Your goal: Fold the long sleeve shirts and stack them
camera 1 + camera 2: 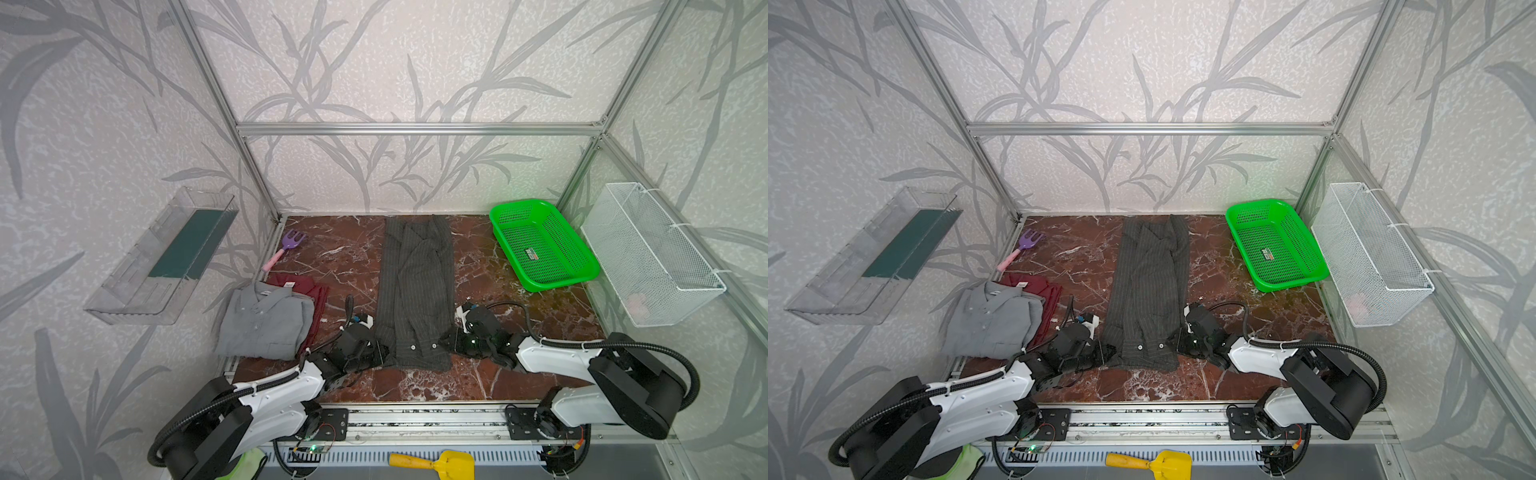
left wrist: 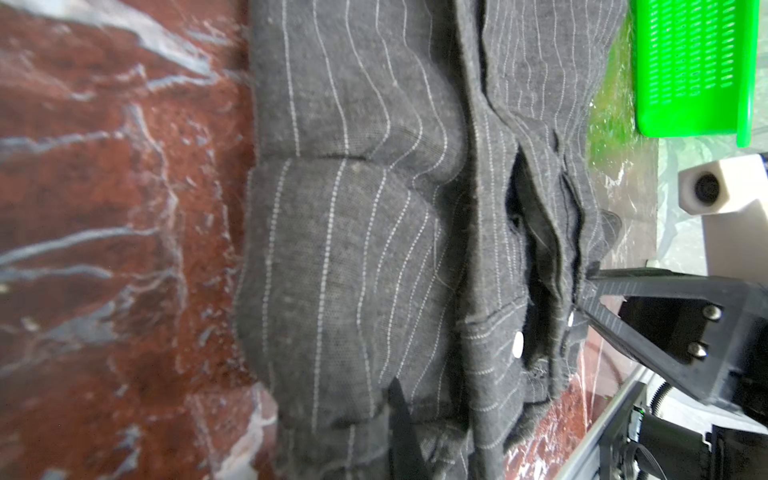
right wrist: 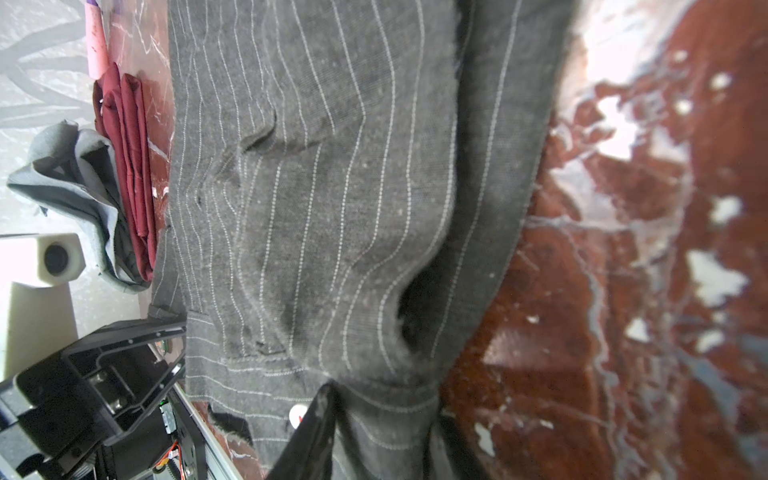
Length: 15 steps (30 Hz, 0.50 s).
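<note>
Yellow scoop (image 1: 452, 464), both top views only

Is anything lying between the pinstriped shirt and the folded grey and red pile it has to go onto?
Nothing loose. Bare table separates the pinstriped shirt from the red shirt; only the left tool, gripping the shirt's near corner, sits in that gap. The purple rake lies farther back.

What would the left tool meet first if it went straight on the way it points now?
The pinstriped shirt: the left tool is at its near corner. Past the cloth, the right tool seems to lie in line, though depth is unclear.
</note>
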{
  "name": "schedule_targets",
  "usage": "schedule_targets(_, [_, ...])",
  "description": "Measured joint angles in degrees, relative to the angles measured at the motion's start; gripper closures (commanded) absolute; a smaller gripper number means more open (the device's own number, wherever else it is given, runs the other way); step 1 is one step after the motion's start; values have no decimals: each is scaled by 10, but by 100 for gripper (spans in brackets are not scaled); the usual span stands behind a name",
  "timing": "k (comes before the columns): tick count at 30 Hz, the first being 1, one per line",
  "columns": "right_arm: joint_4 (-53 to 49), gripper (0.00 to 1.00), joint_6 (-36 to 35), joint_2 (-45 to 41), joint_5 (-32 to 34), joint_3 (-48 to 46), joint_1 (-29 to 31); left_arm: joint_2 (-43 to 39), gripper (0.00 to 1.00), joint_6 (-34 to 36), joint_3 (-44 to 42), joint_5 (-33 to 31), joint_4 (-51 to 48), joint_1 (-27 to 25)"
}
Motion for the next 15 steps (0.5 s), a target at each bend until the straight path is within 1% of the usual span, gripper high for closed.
schedule_targets(3, [-6,77,-5,-6,1,-4,4,-5,100,-11,0,-7,-7,-16])
schedule_targets(5, [-13,85,-8,-11,3,-8,8,-10,100,-19,0,-14,-12,-28])
schedule_targets(12, [-46,100,-17,-43,9,-18,10,-37,100,-52,5,-43,-29,-68])
schedule_targets(15, [-67,100,-23,-71,10,-18,12,-55,100,-66,23,-62,-59,-87])
